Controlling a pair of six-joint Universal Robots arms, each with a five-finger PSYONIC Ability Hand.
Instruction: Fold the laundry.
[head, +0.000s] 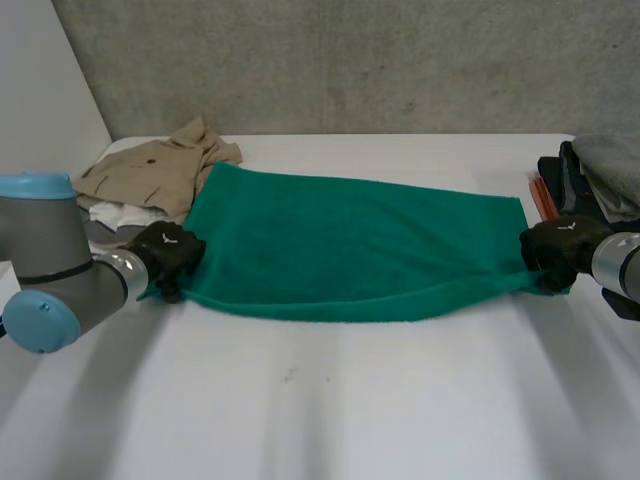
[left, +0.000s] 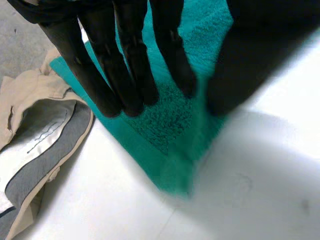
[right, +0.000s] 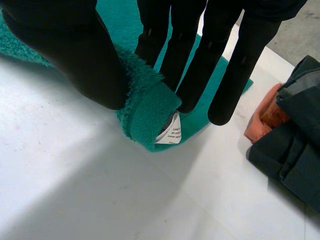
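Note:
A green towel (head: 350, 240) lies spread across the white table (head: 350, 400), its near edge doubled over. My left hand (head: 168, 255) is at the towel's near left corner. Its fingers (left: 120, 65) rest on top of the towel (left: 170, 125), and the cloth's edge stands up between them and the thumb, pinched. My right hand (head: 555, 250) holds the near right corner. There the thumb (right: 75, 55) and fingers clamp a thick roll of towel (right: 145, 110), and a white label (right: 170, 132) pokes out below it.
A beige garment (head: 150, 175) over white and grey cloth (left: 45, 145) lies just beyond my left hand. A stack of dark folded clothes (head: 600, 175) with an orange piece (right: 262, 120) sits close beside my right hand. A grey wall closes off the table's far side.

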